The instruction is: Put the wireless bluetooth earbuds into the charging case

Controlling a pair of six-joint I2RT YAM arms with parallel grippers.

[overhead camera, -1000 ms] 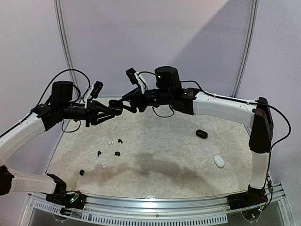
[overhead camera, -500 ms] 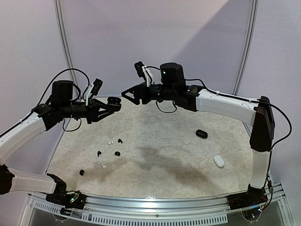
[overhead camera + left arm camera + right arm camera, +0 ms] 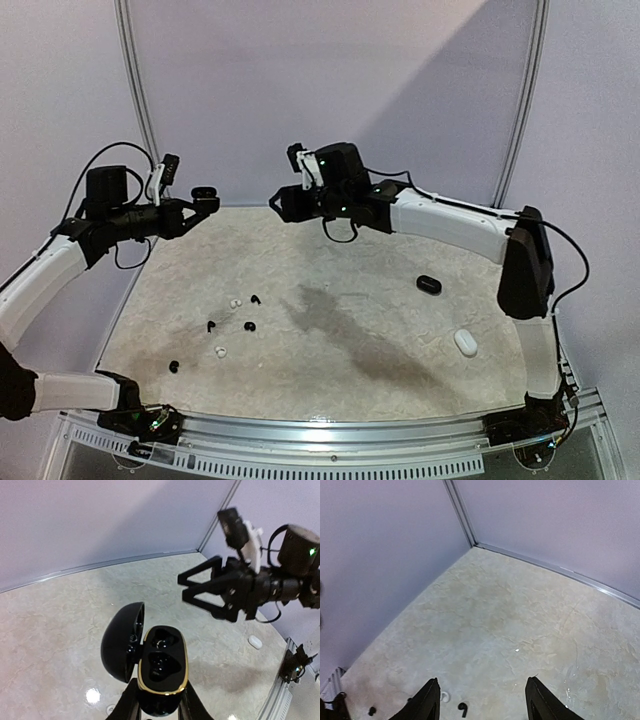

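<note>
My left gripper (image 3: 203, 204) is shut on an open black charging case (image 3: 204, 196) and holds it high above the table's far left. In the left wrist view the case (image 3: 162, 667) has a gold rim, its lid (image 3: 122, 642) swung left, and both sockets look empty. My right gripper (image 3: 280, 205) is open and empty in the air, to the right of the case and apart from it; it also shows in the left wrist view (image 3: 210, 587). Several tiny earbuds lie on the table at the left: white ones (image 3: 235, 301) (image 3: 220, 351) and black ones (image 3: 256, 298) (image 3: 211, 325) (image 3: 249, 326) (image 3: 174, 366).
A closed black case (image 3: 428, 284) and a closed white case (image 3: 465, 343) lie on the right of the table. Walls close off the back and the left side. The right wrist view shows a white earbud (image 3: 442, 696) and a black one (image 3: 463, 708) far below its fingers (image 3: 431, 700).
The two grippers met at the case, then parted. My left gripper has drawn back to the left with the open case. My right gripper has pulled back, open.
</note>
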